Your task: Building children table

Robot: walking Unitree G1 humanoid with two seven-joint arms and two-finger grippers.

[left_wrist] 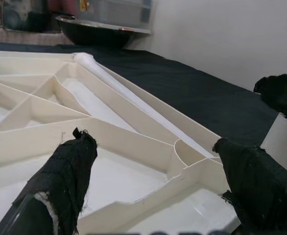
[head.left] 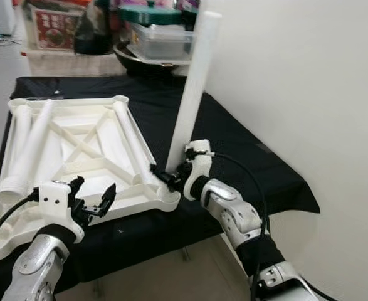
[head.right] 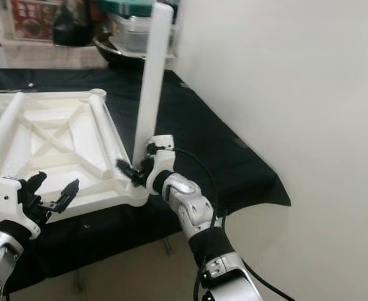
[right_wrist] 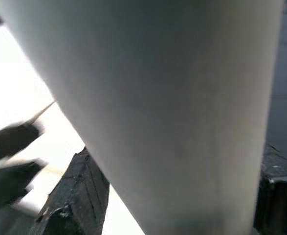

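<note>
A white plastic tabletop lies upside down on a black-clothed table, ribs facing up. Loose white leg tubes rest inside it, one along its right rim. A further white leg stands nearly upright at the tabletop's near right corner, leaning a little to the right. My right gripper is shut on that leg's lower end; the leg looms close between its fingers. My left gripper hovers open over the tabletop's near edge, holding nothing.
A white wall runs close along the table's right side. At the back stand a dark bowl, clear lidded containers and boxes. The black cloth hangs over the near edge.
</note>
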